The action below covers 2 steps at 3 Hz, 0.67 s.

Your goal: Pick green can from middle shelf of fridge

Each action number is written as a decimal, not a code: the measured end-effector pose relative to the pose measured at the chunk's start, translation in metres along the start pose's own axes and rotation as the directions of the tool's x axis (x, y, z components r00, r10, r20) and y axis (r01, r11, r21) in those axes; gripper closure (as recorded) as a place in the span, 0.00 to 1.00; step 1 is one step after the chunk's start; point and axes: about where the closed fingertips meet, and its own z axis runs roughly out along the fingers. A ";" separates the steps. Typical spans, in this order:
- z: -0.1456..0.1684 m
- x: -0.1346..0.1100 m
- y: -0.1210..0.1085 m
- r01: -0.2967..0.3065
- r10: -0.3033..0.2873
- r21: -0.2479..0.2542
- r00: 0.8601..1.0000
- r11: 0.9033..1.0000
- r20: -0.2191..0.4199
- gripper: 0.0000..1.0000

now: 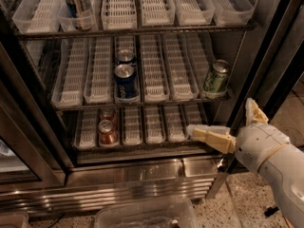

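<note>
Cream plastic gripper below aluminium green can

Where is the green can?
In the camera view, the green can stands at the right end of the middle shelf, right of the blue cans; the open end effector hangs below it.
</note>
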 end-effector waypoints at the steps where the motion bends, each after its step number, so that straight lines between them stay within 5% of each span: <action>1: 0.002 0.001 -0.001 -0.019 0.018 0.024 0.999 1.000 0.027 0.00; 2: -0.012 0.012 -0.023 -0.001 -0.005 0.125 0.999 0.992 0.051 0.00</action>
